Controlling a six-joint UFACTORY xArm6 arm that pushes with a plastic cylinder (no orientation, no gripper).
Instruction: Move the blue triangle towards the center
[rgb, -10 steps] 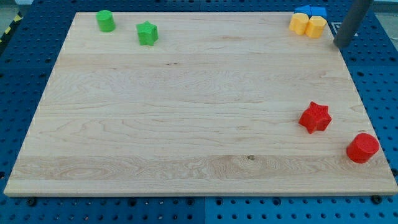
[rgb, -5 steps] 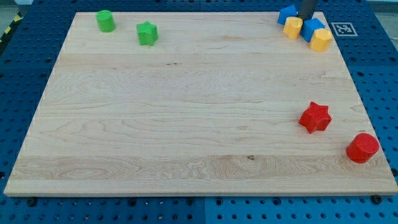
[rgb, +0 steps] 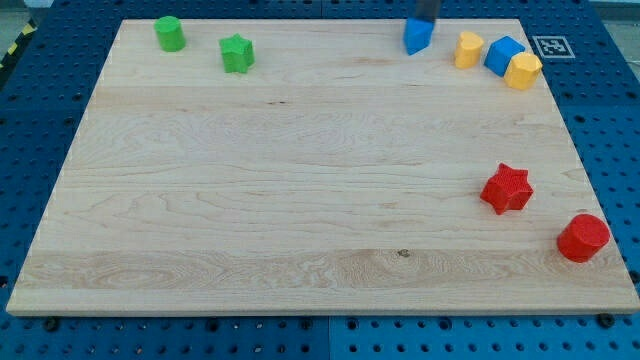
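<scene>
— Pushing is the step judged to be in hand: the blue triangle (rgb: 418, 36) is found at the far edge of the board, right of the middle, with my tip (rgb: 424, 20) set just behind it on its far side, seemingly touching it. Only the lowest part of the rod is shown at the view's top.

— And the claw, is it apart or together?

— No claw is fitted; a plain rod is carried, so nothing can be opened or clamped, and contact is made by the tip alone.

— What is called for next?

— A push toward the near side and a little to the left is judged to be needed, since the centre lies well apart from the triangle. The tip should be kept squarely behind the block, or it may be spun aside.

— What stands nearby?

— To the right, a yellow block (rgb: 468, 48), a blue block (rgb: 503, 54) and a second yellow block (rgb: 523, 70) are lined up, near but apart from the triangle. At the far left a green cylinder (rgb: 169, 32) and a green star (rgb: 237, 53) are seen; at the near right, a red star (rgb: 506, 188) and a red cylinder (rgb: 583, 237).

— The surface?

— A pale wooden board (rgb: 300, 200) is laid on a blue perforated table (rgb: 25, 120); a printed marker (rgb: 551, 46) is fixed at the far right.
</scene>
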